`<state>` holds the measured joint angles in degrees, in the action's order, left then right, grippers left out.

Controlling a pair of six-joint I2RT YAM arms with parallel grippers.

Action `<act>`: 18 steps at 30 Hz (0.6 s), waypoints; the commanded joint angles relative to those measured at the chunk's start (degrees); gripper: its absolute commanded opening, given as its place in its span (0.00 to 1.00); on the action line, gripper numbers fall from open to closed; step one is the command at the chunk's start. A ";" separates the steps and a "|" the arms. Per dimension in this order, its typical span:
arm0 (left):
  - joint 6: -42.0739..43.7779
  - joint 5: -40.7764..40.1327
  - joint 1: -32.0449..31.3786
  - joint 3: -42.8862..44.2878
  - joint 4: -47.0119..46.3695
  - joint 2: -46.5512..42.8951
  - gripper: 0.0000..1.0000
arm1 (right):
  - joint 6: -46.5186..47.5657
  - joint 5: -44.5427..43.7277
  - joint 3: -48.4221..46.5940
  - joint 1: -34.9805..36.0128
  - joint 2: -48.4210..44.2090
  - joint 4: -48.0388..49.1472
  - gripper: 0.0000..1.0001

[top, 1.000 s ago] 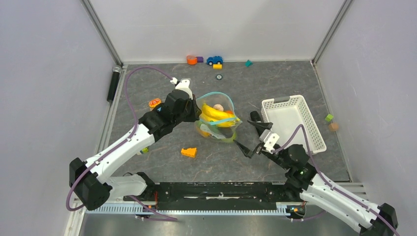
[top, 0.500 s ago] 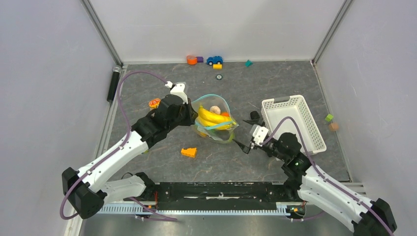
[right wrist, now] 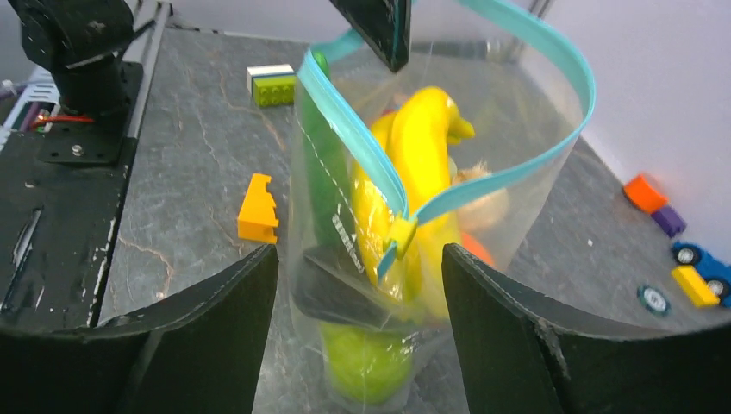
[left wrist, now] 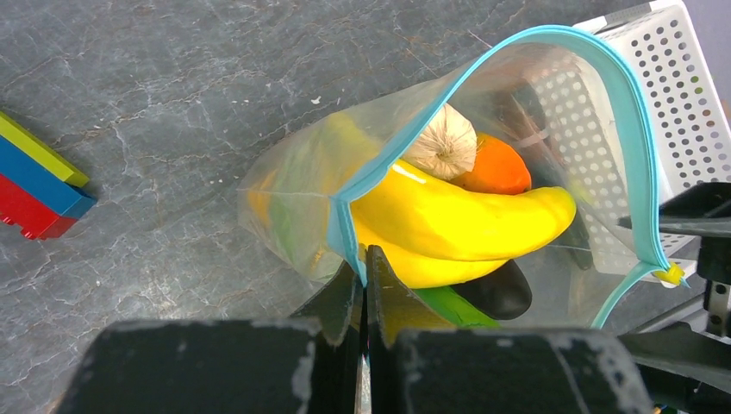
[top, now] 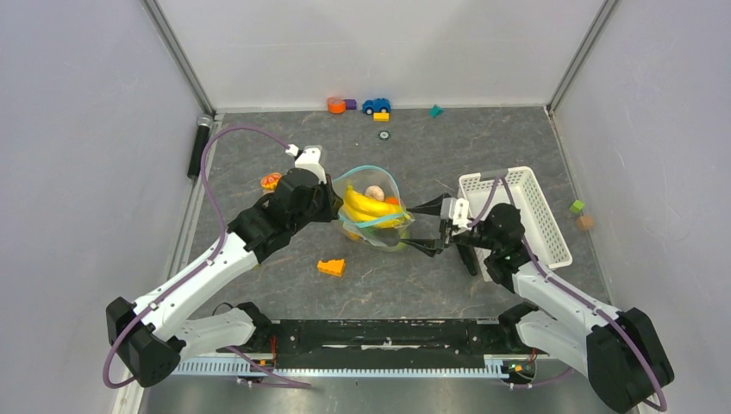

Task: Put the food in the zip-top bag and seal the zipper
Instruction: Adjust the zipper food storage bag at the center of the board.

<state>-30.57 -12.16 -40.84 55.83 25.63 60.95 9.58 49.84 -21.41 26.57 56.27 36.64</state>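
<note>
The clear zip-top bag (top: pixel 384 233) hangs mid-table with its mouth open. Its teal zipper (top: pixel 371 168) forms a loop. Inside are the food items: yellow bananas (left wrist: pixel 465 220), an orange fruit (left wrist: pixel 496 168), a pale bulb (left wrist: pixel 444 147), a long green pod (left wrist: pixel 457 306) and a green fruit (right wrist: pixel 366 362) at the bottom. My left gripper (left wrist: pixel 363 267) is shut on the zipper's left end (top: pixel 334 205). My right gripper (right wrist: pixel 360 259) is open, its fingers on either side of the bag's right end, where the yellow slider (right wrist: pixel 399 233) sits. It shows in the top view too (top: pixel 422 228).
A white slotted basket (top: pixel 552 233) stands just behind the right wrist. An orange wedge (top: pixel 330 267) lies near the front of the bag. A small orange piece (top: pixel 271 181) lies left of the left gripper. A toy car and blocks (top: pixel 376 105) sit at the back wall.
My right gripper has swung left and up toward the bag and now straddles its right end. My left gripper has drawn the bag slightly left while still holding it.
</note>
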 commanded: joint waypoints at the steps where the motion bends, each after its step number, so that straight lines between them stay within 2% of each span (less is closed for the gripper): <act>1: 1.69 -2.72 0.32 0.06 -1.11 -1.38 0.02 | -5.52 3.40 -0.48 -0.13 0.29 11.39 0.74; 7: 1.71 -3.08 0.32 0.15 -0.84 -1.76 0.02 | -6.94 2.48 -1.78 -0.21 3.55 10.41 0.62; 11: 1.64 -3.44 0.32 -0.24 -0.84 -2.56 0.02 | -5.58 1.53 -1.74 -0.16 3.46 7.97 0.61; 13: 1.61 -3.53 0.30 -0.37 -0.84 -2.70 0.02 | -5.66 0.89 -1.22 -0.20 2.98 8.49 0.59; 18: 1.48 -3.35 0.28 -0.29 -0.84 -2.74 0.02 | -8.34 1.48 -1.00 -0.20 3.85 11.34 0.48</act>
<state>-30.57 -13.52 -40.84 55.42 26.76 59.66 3.29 51.44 -21.41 26.50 59.99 44.47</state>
